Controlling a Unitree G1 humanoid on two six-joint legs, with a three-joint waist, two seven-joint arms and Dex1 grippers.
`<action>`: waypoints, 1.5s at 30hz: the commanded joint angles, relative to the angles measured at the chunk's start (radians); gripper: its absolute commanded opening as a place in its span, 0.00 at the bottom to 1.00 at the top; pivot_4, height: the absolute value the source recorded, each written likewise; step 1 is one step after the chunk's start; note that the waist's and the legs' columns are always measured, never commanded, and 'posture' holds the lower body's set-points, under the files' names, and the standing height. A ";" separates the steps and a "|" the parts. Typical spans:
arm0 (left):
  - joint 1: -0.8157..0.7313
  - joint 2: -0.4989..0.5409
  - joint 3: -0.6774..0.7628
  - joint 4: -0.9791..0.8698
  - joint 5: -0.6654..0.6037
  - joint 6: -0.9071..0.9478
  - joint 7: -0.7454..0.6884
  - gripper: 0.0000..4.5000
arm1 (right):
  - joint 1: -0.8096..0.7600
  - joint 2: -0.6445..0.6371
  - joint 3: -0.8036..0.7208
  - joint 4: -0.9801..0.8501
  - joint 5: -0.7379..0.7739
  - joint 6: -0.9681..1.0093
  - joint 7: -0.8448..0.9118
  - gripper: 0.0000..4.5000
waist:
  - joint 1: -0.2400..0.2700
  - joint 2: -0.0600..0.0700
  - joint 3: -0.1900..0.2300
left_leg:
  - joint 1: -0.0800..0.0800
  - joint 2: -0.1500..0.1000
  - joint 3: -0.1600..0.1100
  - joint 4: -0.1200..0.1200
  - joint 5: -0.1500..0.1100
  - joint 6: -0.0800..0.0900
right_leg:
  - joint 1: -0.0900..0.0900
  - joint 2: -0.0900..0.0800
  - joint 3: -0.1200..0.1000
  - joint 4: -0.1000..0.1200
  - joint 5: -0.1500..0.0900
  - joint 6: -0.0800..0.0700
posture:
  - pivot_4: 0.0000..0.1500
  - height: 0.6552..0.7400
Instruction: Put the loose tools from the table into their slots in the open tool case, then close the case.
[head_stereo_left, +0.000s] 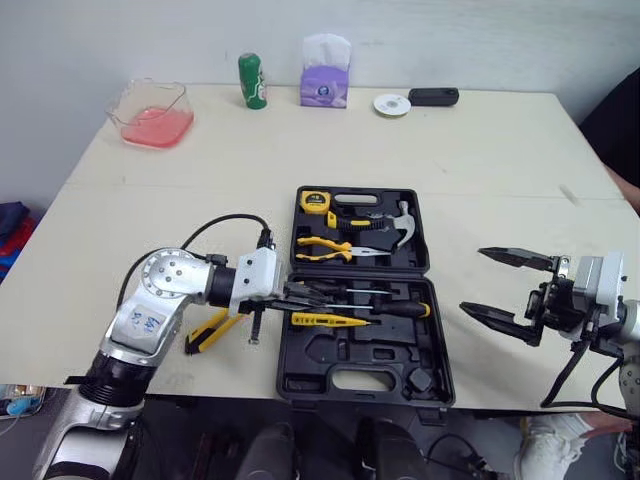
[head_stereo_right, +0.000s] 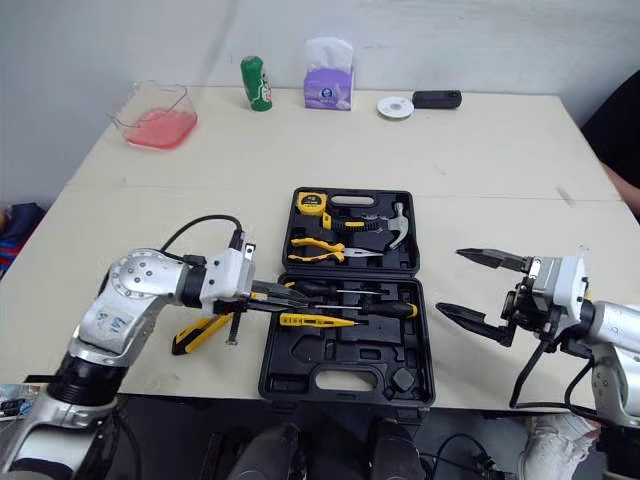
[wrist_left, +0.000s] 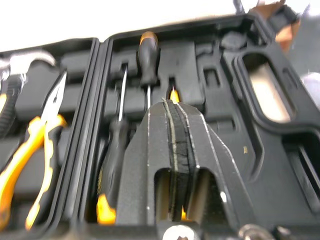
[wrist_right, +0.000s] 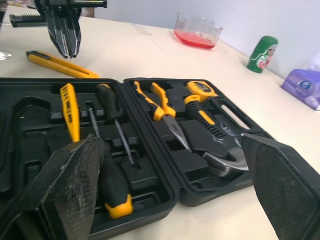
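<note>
Left gripper (head_stereo_left: 312, 294): its fingers are pressing together on nothing you can see, hovering at the left edge of the open tool case (head_stereo_left: 300, 388) in the lower centre of the head view. Right gripper (head_stereo_left: 472, 279): it is hanging spread wide and empty at the lower right, apart from the case.

The yellow utility knife (head_stereo_left: 208, 332) is lying loose on the table (head_stereo_left: 480, 150) at the lower left, just beside the case and under the left arm. You are probably about to fetch it. Part the fingers first, settle them across the knife's middle, and carry it level to the vacant recesses (head_stereo_left: 345, 352) near the case's bottom edge.

The upper half is holding a tape measure (head_stereo_left: 315, 201), pliers (head_stereo_left: 325, 247) and a hammer (head_stereo_left: 398, 224). The lower half is holding black-handled screwdrivers (head_stereo_left: 395, 310) and a yellow tester screwdriver (head_stereo_left: 325, 320). The lid is lying flat open.
</note>
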 joint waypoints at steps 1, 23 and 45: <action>-0.004 -0.013 -0.026 0.010 0.042 -0.039 0.029 0.01 | 0.015 -0.020 -0.004 -0.037 0.025 -0.002 0.043 1.00 | -0.001 0.000 0.000 | 0.000 0.000 0.000 0.000 0.000 0.000 | 0.000 0.000 0.000 0.000 0.000 0.000 | 1.00 1.00; 0.038 -0.049 -0.124 0.082 0.156 -0.035 0.097 0.01 | 0.071 -0.009 -0.008 -0.042 0.030 0.002 0.077 1.00 | -0.001 0.000 0.000 | 0.001 0.000 0.000 0.000 0.000 0.000 | 0.000 -0.001 0.000 0.000 0.000 0.000 | 1.00 1.00; 0.011 -0.030 -0.175 0.159 0.198 -0.087 0.070 0.01 | 0.084 -0.014 -0.025 -0.045 0.010 -0.005 0.009 1.00 | -0.002 0.003 -0.002 | 0.008 0.002 -0.002 -0.001 -0.002 -0.002 | 0.009 -0.004 0.000 -0.005 0.000 0.000 | 1.00 1.00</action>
